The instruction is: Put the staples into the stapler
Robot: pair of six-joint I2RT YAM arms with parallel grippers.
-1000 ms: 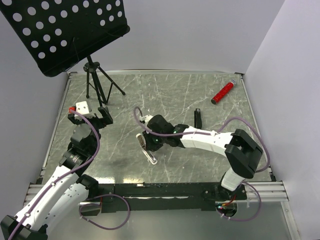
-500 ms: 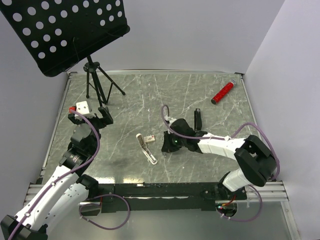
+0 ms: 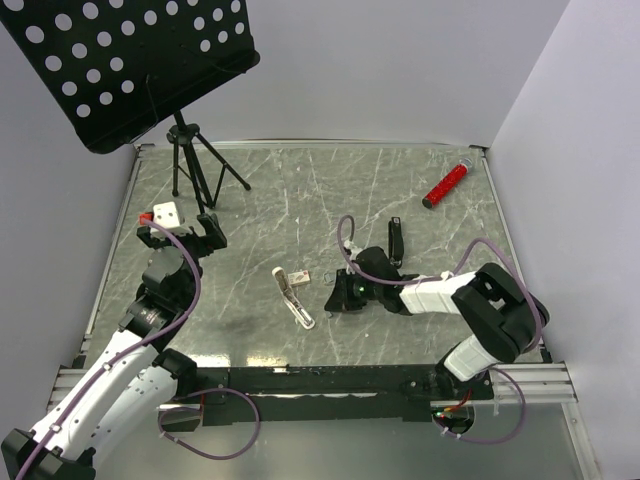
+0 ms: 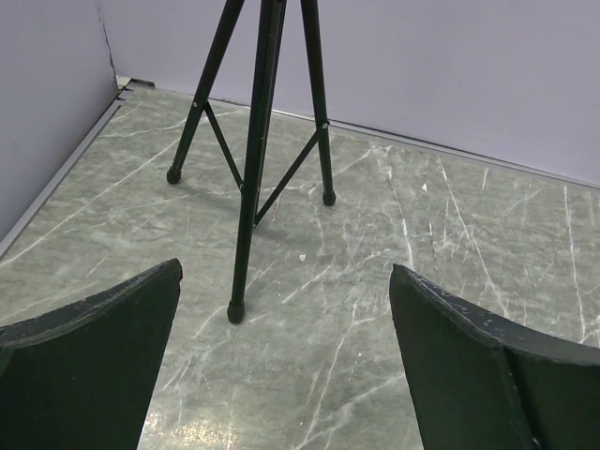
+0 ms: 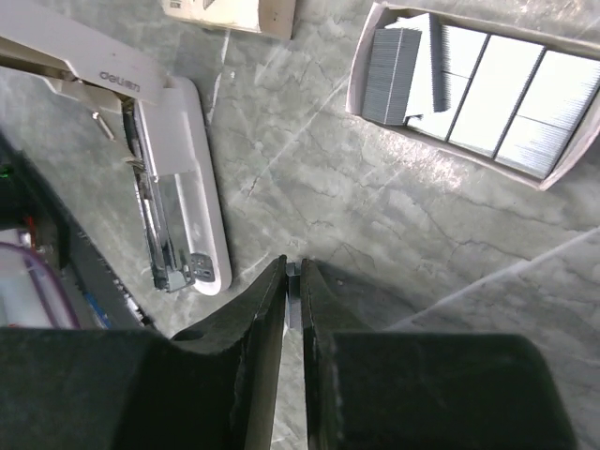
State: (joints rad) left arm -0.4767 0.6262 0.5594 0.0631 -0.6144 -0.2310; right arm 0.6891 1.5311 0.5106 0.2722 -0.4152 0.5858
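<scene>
The slim black stapler [image 3: 396, 238] lies on the table behind my right arm. The staples' cream box [image 3: 298, 276] sits left of my right gripper [image 3: 338, 296]; it also shows in the right wrist view [image 5: 234, 13]. The greyish tray [image 5: 473, 84] holds several staple strips. My right gripper [image 5: 292, 268] is shut on a thin grey staple strip [image 5: 292, 286], low over the table. My left gripper [image 3: 207, 231] is open and empty at the far left, far from these; its view [image 4: 284, 274] shows the music stand's legs on the table ahead.
A white "deli" stapler [image 3: 294, 297] lies opened, metal rail showing [image 5: 176, 202], just left of my right gripper. A music stand's tripod [image 3: 190, 165] stands at the back left, right in front of my left gripper [image 4: 253, 159]. A red cylinder [image 3: 446, 184] lies back right.
My right gripper has drawn back to the right, from over the white stapler and the box to a spot beside them. The left arm has not moved.
</scene>
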